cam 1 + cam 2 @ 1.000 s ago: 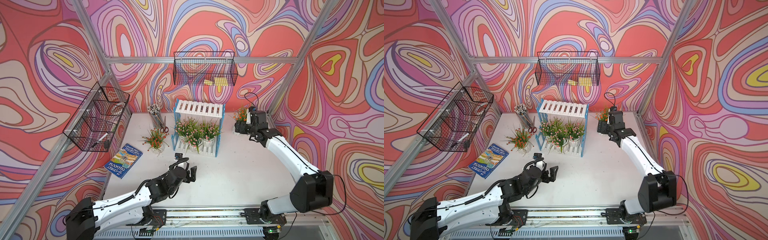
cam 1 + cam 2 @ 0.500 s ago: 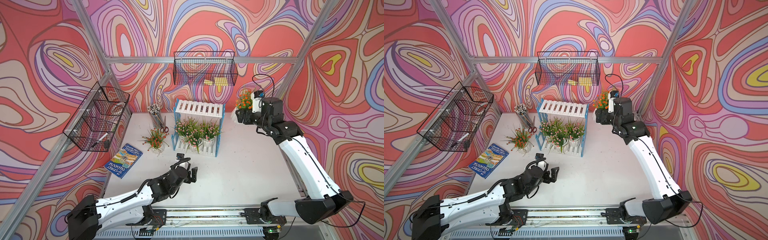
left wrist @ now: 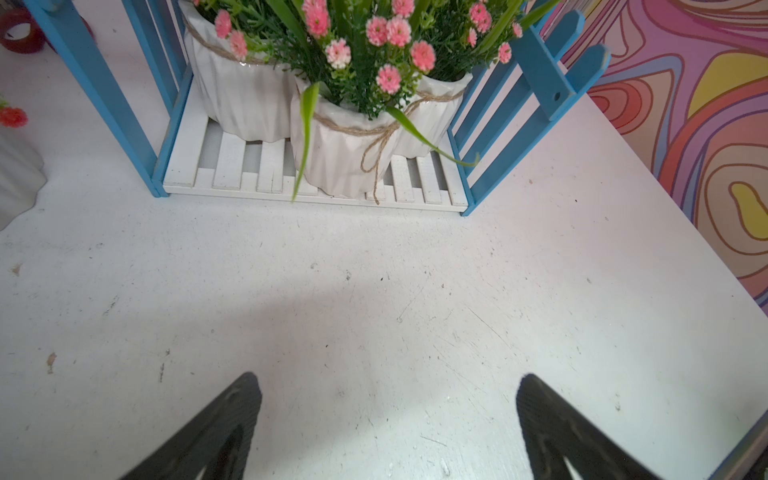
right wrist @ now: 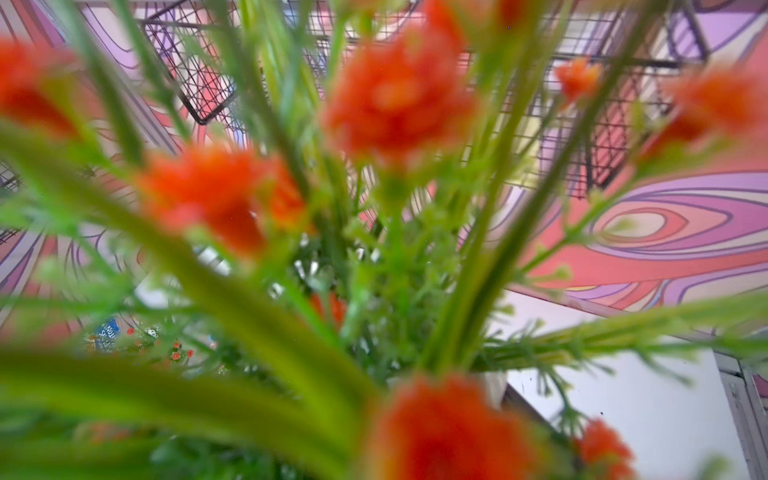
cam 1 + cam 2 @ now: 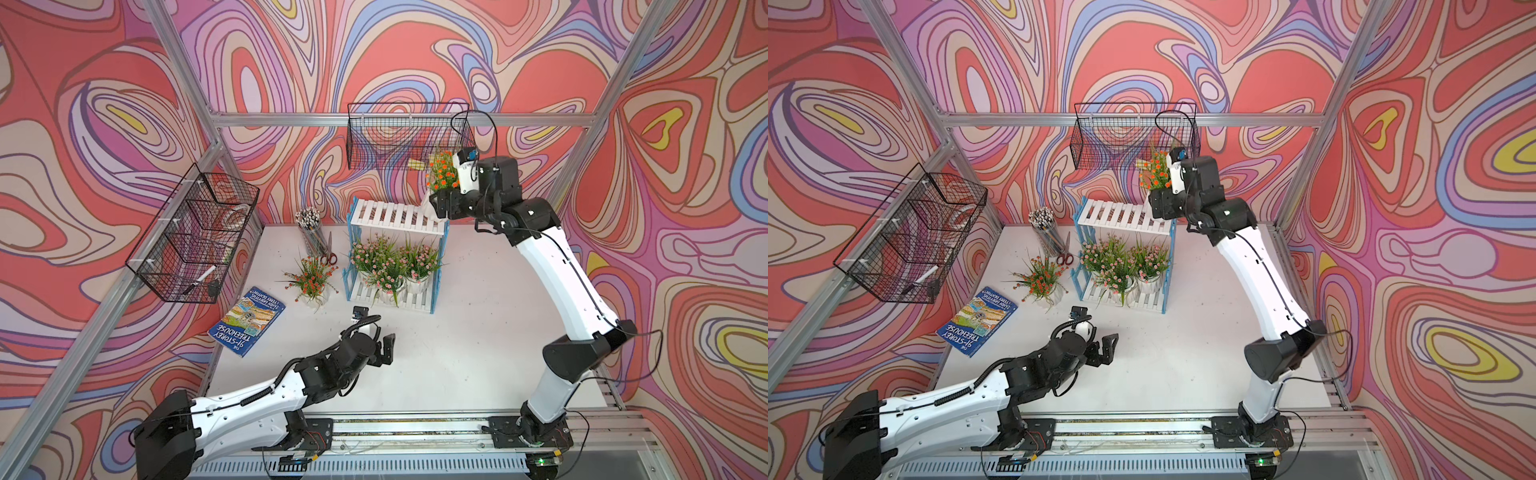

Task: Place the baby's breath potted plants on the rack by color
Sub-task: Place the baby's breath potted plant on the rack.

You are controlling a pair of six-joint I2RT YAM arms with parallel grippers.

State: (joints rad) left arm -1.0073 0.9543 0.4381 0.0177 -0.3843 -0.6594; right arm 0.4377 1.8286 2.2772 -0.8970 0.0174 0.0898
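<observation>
The rack (image 5: 395, 216) (image 5: 1121, 214), white slats with blue picket sides, stands at the back middle. Three pink baby's breath potted plants (image 5: 390, 259) (image 5: 1121, 259) (image 3: 353, 41) crowd its lower tier. An orange-red one (image 5: 311, 276) (image 5: 1042, 276) sits on the table left of the rack. My right gripper (image 5: 440, 203) (image 5: 1158, 203) is shut on the pot of another orange-red plant (image 5: 442, 172) (image 4: 399, 95), held above the right end of the top tier. Foliage hides its fingers in the right wrist view. My left gripper (image 5: 384, 349) (image 3: 386, 380) hovers open and empty in front of the rack.
A cup of pencils (image 5: 309, 228) and red-handled scissors (image 5: 328, 253) stand left of the rack. A blue book (image 5: 249, 320) lies at the table's left edge. Black wire baskets hang on the left wall (image 5: 195, 232) and the back wall (image 5: 409, 135), just above the held plant.
My right arm has lifted the orange-red plant from the table's back right corner, up and left to the rack's top tier. The left arm has barely moved.
</observation>
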